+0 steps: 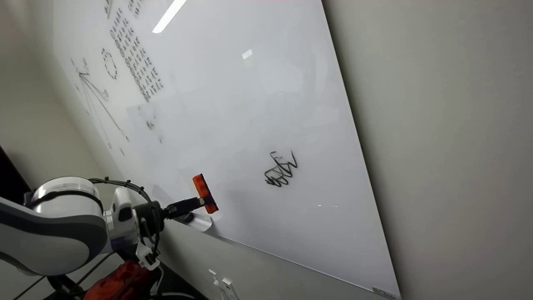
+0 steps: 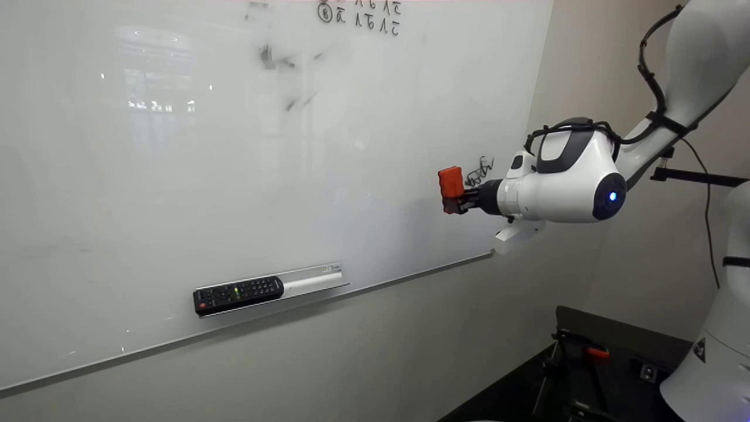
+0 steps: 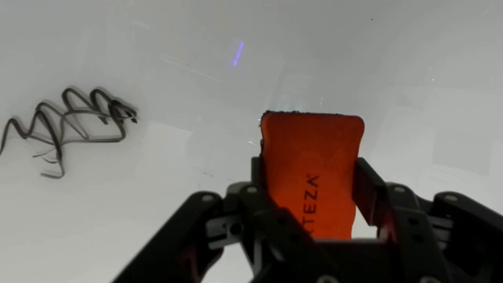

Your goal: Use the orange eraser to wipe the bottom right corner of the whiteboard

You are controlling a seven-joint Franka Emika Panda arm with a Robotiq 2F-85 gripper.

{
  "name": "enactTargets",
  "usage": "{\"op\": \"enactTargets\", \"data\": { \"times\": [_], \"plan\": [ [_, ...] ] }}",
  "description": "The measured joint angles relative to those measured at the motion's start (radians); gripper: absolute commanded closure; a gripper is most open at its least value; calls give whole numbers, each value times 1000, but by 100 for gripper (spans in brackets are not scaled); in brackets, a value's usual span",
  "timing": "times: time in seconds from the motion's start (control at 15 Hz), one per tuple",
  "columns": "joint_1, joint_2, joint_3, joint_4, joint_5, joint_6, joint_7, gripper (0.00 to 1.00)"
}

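Gripping an orange eraser [image 3: 312, 167], the robot's claw [image 3: 310, 175] hangs before a whiteboard [image 1: 233, 133]. In the wrist view, a black scribble [image 3: 63, 118] lies left of the eraser.

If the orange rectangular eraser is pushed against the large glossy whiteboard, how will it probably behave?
The orange rectangular eraser seems fairly stiff, showing no clear bend in the black gripper. It may tilt, because in both exterior views the gripper holds it nearer its lower end. It may slide easily, since the large glossy whiteboard mirrors light.
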Motion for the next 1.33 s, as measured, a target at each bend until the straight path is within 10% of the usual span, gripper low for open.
{"op": "enactTargets", "data": {
  "times": [0.07,0.27,0.33,1.33],
  "plan": [
    [-10,-2,-18,1,-8,2,-2,45],
    [-12,0,-24,2,-8,2,-2,45],
    [-10,1,-24,2,-8,2,-2,70],
    [-105,-44,-116,6,-275,6,-138,70]
  ]
}}
